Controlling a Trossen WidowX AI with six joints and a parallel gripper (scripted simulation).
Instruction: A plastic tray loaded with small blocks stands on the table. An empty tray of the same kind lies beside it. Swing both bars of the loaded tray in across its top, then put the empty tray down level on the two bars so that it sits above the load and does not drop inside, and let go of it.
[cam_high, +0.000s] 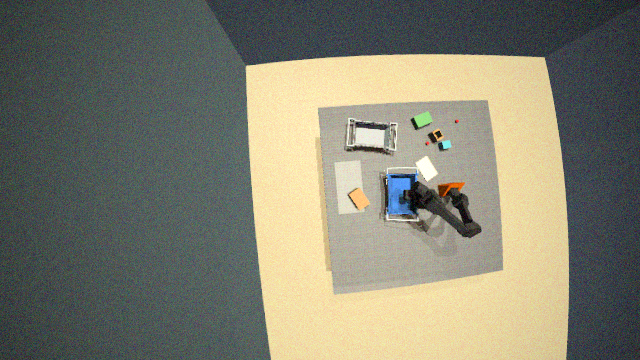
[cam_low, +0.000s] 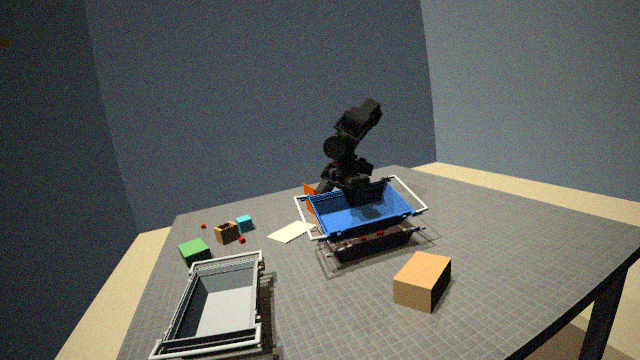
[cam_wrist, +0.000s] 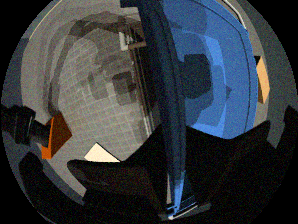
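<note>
A blue empty tray (cam_high: 398, 190) (cam_low: 350, 217) (cam_wrist: 206, 63) with white wire bars swung out over its ends hangs just above a dark loaded tray (cam_low: 372, 245) (cam_wrist: 129, 63). The blue tray covers almost all of the dark one. Small red blocks show inside the dark tray, under the blue floor. My gripper (cam_high: 409, 196) (cam_low: 357, 194) (cam_wrist: 168, 127) is shut on the blue tray's long side wall nearest the arm. The blue tray looks slightly tilted. I cannot tell whether it rests on the dark tray's bars.
A grey tray (cam_high: 350, 134) (cam_low: 225, 260) lies at the left. Around it are a tan box (cam_high: 358, 198) (cam_low: 421, 280), a green block (cam_high: 422, 120) (cam_low: 193, 249), a cyan cube (cam_high: 444, 145) (cam_low: 244, 222), a small brown box (cam_high: 436, 135) (cam_low: 226, 232), a white sheet (cam_high: 426, 168) (cam_low: 290, 231) and an orange piece (cam_high: 450, 188).
</note>
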